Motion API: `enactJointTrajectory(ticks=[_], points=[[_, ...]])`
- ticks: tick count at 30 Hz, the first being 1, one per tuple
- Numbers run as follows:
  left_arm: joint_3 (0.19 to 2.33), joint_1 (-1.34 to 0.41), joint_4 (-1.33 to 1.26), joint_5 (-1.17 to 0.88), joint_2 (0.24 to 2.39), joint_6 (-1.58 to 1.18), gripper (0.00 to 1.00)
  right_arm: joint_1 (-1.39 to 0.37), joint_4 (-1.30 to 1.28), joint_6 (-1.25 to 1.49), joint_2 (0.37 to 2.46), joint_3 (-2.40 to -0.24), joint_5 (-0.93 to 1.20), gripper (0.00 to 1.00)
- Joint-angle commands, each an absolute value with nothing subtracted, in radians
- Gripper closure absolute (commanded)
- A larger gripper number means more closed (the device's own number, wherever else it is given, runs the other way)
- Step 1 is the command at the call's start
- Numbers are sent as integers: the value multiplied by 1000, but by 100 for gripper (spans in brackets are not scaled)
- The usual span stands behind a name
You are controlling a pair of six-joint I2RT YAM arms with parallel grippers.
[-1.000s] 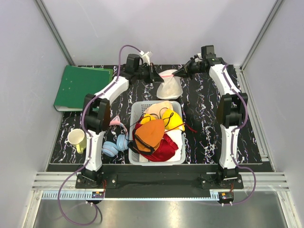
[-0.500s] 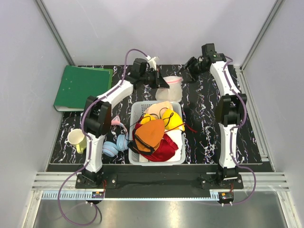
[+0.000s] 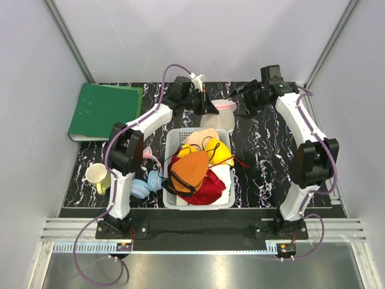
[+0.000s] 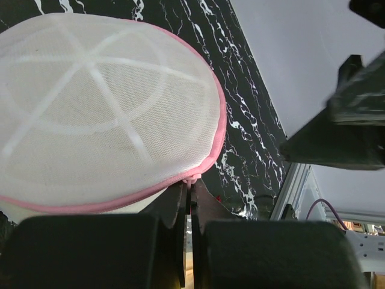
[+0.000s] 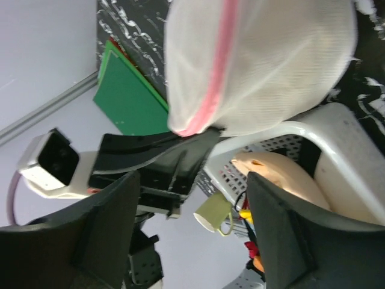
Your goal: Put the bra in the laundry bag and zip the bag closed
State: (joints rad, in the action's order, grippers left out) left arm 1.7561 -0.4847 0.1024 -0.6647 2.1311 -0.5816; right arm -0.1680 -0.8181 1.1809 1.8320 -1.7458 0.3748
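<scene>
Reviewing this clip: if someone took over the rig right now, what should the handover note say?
The left gripper is shut on the pink zipper rim of the laundry bag, at the pull.
The right gripper is open and holds nothing.
The laundry bag sits just behind the white basket; the visible zipper run looks closed.
No bra shows through the mesh. A yellow bra with black straps lies in the basket.
Left to do: confirm the bra is inside, finish zipping, release.
</scene>
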Motion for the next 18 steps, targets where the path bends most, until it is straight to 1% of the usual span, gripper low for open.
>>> enactJointTrajectory(ticks=[1, 3, 4, 8, 14, 15, 18], points=[[1736, -497, 51, -653, 2072, -578, 100, -216, -666, 1339, 1842, -1727, 350, 27], [1732, -500, 51, -652, 2068, -577, 100, -229, -650, 1361, 1859, -1732, 351, 37], [1732, -500, 51, -653, 2065, -578, 100, -233, -641, 1373, 1868, -1732, 338, 39], [1741, -502, 61, -652, 2063, -569, 100, -250, -641, 1381, 1878, -1738, 331, 43], [1772, -503, 86, -647, 2069, -555, 100, -255, -640, 1423, 1809, -1651, 264, 49], [1772, -502, 86, -647, 2069, -555, 100, -255, -640, 1427, 1809, -1641, 262, 54], [1781, -502, 89, -652, 2065, -560, 100, -256, -637, 1448, 1821, -1644, 245, 64]])
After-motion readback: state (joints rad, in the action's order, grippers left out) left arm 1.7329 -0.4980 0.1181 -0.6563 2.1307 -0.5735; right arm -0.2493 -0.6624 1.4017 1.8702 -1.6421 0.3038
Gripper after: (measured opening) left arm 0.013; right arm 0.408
